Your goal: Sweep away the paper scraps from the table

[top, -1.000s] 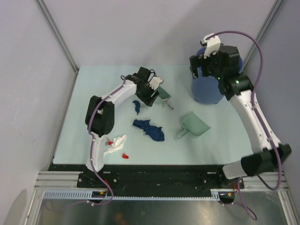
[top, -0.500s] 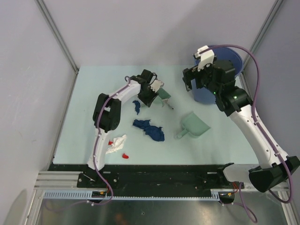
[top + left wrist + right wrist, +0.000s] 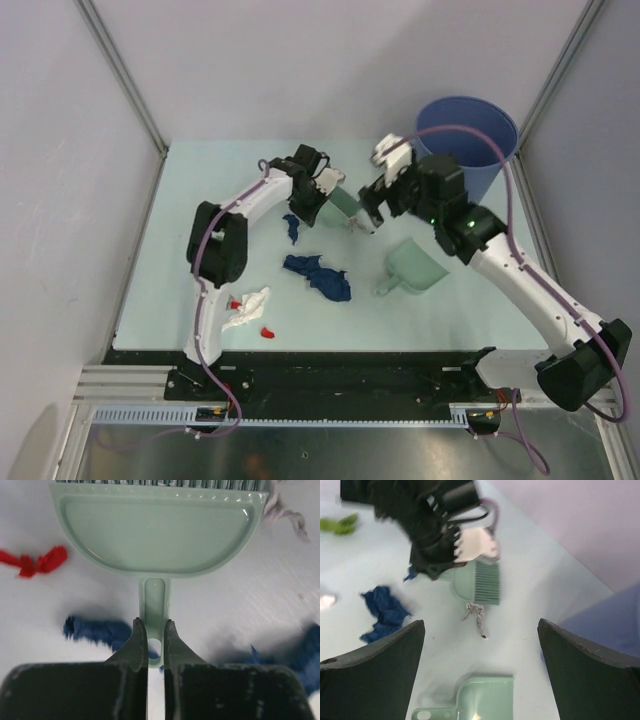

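My left gripper (image 3: 151,625) is shut on the handle of the pale green brush (image 3: 157,535), which lies on the table (image 3: 200,200); from above the left gripper (image 3: 325,193) sits at the brush (image 3: 346,204). Paper scraps lie around: a dark blue wad (image 3: 318,275), a smaller blue one (image 3: 291,228), a white crumple (image 3: 248,305), red bits (image 3: 267,332), a grey twist (image 3: 476,615) and a green bit (image 3: 340,524). My right gripper (image 3: 480,625) hangs open above the table between brush and dustpan (image 3: 482,697), holding nothing.
A tall blue bucket (image 3: 468,130) stands at the back right corner. The pale green dustpan (image 3: 415,268) lies right of the middle, handle pointing left. Grey walls close in the table on three sides; a black and metal rail (image 3: 340,375) runs along the near edge.
The left gripper has shut on the brush handle. The right arm has swung left and down from over the bucket to hover beside the brush, uncovering the bucket.
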Action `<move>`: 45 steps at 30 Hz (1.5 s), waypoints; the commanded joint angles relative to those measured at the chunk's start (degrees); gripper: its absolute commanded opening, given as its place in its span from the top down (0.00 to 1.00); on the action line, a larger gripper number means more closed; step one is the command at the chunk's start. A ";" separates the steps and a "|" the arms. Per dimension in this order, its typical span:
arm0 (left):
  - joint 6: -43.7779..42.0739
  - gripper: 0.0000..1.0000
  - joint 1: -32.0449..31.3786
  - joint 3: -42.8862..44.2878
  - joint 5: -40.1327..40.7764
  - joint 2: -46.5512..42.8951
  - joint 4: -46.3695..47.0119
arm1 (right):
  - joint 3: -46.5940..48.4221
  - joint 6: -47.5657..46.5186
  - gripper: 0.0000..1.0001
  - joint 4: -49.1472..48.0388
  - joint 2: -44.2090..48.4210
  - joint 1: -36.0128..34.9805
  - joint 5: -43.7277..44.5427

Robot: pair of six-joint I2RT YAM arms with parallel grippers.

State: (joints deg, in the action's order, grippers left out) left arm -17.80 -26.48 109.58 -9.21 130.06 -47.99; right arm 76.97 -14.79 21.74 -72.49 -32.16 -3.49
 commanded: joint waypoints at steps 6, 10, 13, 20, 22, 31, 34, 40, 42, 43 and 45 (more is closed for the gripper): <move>1.01 1.00 0.29 -15.95 -7.65 -29.56 -1.23 | -23.41 -33.52 0.00 -31.28 7.19 -5.80 -17.16; 1.54 1.00 0.20 -22.73 -11.43 -38.11 -2.20 | -24.50 -48.10 0.00 -31.85 3.50 -7.29 -18.58; 1.81 1.00 -0.24 -26.08 -12.84 -42.77 -3.51 | -24.50 -53.92 0.00 -34.21 -0.19 -10.89 -14.38; 1.89 1.00 -1.03 -28.98 -14.77 -46.74 -6.24 | -24.15 -61.84 0.00 -36.42 -5.90 -15.73 -11.37; 2.07 1.00 -0.94 -28.37 -15.92 -47.00 -6.68 | -23.71 -63.78 0.00 -34.75 -7.74 -16.70 -8.40; 1.11 1.00 -1.29 -27.23 -20.49 -47.97 -9.40 | -23.18 -69.15 0.38 -36.14 -13.20 -18.46 1.72; -0.38 1.00 -1.29 -27.32 -21.72 -49.11 -10.02 | -23.18 -65.56 0.70 -38.26 -13.03 -18.81 1.91; -3.46 0.18 -1.56 -22.49 -16.92 -51.57 -14.32 | -22.92 -54.50 1.00 -31.16 -8.47 -18.64 -2.04; -5.39 0.10 -1.82 -19.24 -15.05 -52.71 -15.03 | -21.78 -49.05 1.00 -25.45 -6.44 -17.68 -6.95; -7.23 0.06 -2.00 -18.27 -12.96 -54.02 -15.64 | -21.08 -45.89 1.00 -23.60 -5.74 -16.98 -9.41; -9.35 0.04 -2.70 -15.89 -12.32 -55.26 -16.43 | -19.76 -34.21 1.00 -19.46 -3.99 -14.87 -18.72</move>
State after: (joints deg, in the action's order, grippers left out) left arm -18.50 -28.05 87.79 -23.55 79.96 -61.71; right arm 52.80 -67.68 -4.14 -81.69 -49.78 -8.78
